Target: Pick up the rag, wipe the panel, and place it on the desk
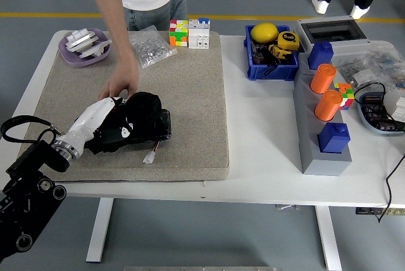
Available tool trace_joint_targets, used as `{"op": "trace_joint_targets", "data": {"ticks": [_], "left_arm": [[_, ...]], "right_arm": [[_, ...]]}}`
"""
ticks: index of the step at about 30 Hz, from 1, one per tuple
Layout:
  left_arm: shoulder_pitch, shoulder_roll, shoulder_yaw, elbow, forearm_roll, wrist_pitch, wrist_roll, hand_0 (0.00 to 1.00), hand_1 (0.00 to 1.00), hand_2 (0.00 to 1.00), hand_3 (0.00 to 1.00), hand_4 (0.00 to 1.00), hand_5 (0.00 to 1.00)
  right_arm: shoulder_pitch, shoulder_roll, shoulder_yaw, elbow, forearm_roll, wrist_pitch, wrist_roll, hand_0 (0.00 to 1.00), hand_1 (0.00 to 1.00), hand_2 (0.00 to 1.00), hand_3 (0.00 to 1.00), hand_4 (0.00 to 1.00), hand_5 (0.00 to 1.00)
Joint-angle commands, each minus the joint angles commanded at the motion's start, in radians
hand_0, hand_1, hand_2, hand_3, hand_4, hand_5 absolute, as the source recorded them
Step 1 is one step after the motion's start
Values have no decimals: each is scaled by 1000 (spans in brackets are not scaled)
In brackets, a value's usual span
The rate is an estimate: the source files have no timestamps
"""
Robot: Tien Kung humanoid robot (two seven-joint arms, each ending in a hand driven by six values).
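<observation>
Rag [140, 125]: black cloth, soft and matt, bunched. Panel [190, 94]: black flat slab, smooth, slightly shiny face. Table [266, 144]: white top, smooth, slight sheen. Left hand [101, 119]: white smooth shell over black parts, with a bright metal wrist ring. Bin [272, 68]: blue plastic, glossy. Cylinders [324, 78]: orange, smooth plastic look. Bag [152, 48]: clear crinkled plastic film. Dish [82, 56]: lilac, matt plastic look. Cubes [179, 33]: glossy coloured plastic.
</observation>
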Motion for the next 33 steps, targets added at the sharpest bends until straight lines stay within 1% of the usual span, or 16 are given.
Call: {"op": "trace_joint_targets", "data": {"ticks": [6,10,16,22,25,33], "left_arm": [[28,8,-63,6,21,2,-2,281,274,507,436,108,2],[42,7,-90,7,28,3,-3,281,274,507,436,108,2],[63,12,-137,8,49,7,-3,282,273,504,436,108,2],[66,17,-180,25,56,9,-8,282,277,506,439,114,2],[70,25,-197,38,58,9,-12,283,277,504,437,109,2],[87,32,-248,50,74,14,-18,284,277,501,436,116,2]], "right_arm": [[-2,1,-7,0,8,0,-1,760,661,670,610,996,466],[-5,1,-12,0,7,3,-2,760,661,670,610,996,466],[-9,0,9,0,-19,10,-1,760,661,670,610,996,466],[-10,3,6,0,-19,13,-2,761,661,670,610,996,466],[-11,3,3,0,-15,13,-3,761,662,670,610,997,467],[-16,4,-11,0,-1,13,-3,761,662,670,611,997,467]]}}
